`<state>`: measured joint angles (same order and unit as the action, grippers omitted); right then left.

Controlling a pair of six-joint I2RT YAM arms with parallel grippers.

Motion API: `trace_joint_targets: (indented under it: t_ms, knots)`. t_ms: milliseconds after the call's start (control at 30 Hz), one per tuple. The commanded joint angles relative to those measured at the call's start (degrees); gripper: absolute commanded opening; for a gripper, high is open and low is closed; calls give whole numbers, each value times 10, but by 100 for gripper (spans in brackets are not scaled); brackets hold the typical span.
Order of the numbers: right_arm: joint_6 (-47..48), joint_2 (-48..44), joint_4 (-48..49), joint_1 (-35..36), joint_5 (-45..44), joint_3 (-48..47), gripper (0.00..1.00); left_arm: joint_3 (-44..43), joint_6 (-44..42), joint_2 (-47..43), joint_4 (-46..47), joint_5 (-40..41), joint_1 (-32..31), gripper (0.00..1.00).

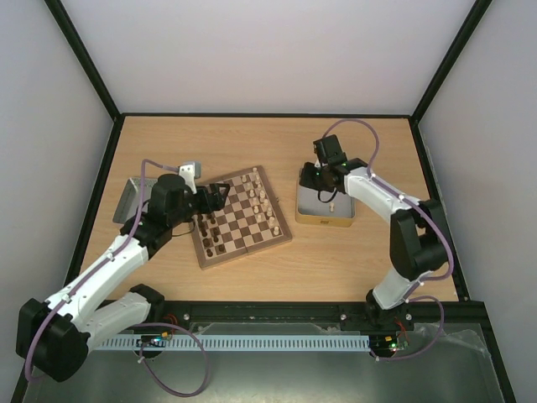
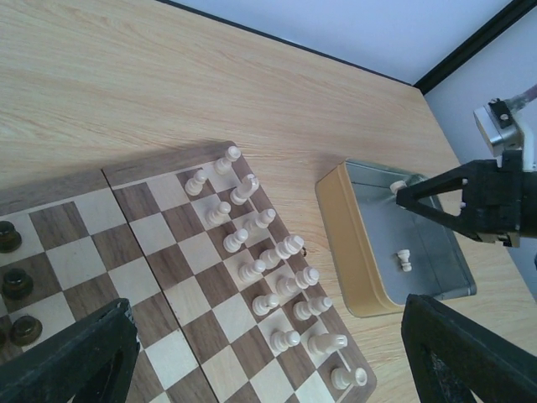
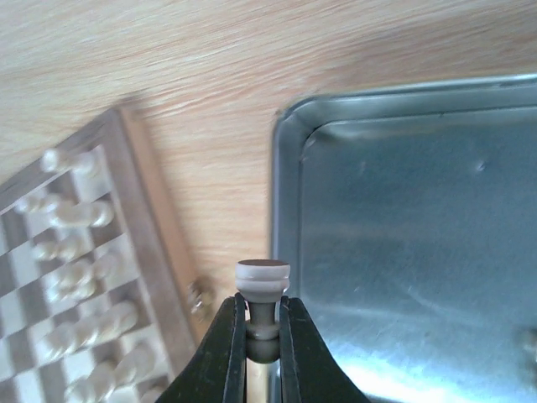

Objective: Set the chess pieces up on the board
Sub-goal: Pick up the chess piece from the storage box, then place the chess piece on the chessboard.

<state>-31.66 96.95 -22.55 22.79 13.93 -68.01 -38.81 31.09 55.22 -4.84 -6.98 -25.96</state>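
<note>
the right gripper [image 3: 263, 317] is pressed onto a pale chess piece [image 3: 263, 279], pinching its narrow neck just under the flat head. the piece hangs head up, its long axis roughly upright and in line with the fingers. it hangs over the left wall of the gold-sided tin [image 1: 324, 221], which sits toward the right edge of the tabletop. the board [image 1: 246, 251] lies from there toward the left edge, near the tin but apart from it, with a strip of bare table [image 3: 210, 126] between.

the coming move, as i judge it, is a short carry leftward. the right arm is plainly the nearer one, since the pale pieces [image 2: 268, 252] stand in 2 rows along the board side that faces the tin. which square there is free i cannot tell.

the left gripper [image 1: 214, 196] is spread wide with nothing between its fingers. it hovers over the board's left part, where the dark pieces [image 2: 13, 281] stand.

containers: the gold-sided tin holds 1 more pale piece [image 2: 404, 260] on its floor, the only other thing i see in it. a 2nd tin [image 1: 127, 201] sits near the left edge, partly behind the left arm, and its contents are not visible. a tiny blurred speck [image 3: 200, 298] lies on the table just beside the board's right border. i cannot tell what it is.
</note>
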Motion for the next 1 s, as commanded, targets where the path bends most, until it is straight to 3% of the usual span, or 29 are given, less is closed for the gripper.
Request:
trace_joint_targets:
  t_ms: [0, 233, 567, 967]
  knots:
    - [1, -44, -46, 5, 86, 20, 2, -4, 19, 1, 18, -17, 3, 87]
    - [-1, -64, -116, 105, 135, -1, 2, 19, 45, -3, 11, 8, 3, 86]
    - [11, 27, -209, 259, 94, -95, 5, 28, 57, -21, -25, 82, 8, 86]
    - [27, 139, -260, 302, 70, -185, 9, 38, 45, -27, -39, 99, 16, 86]
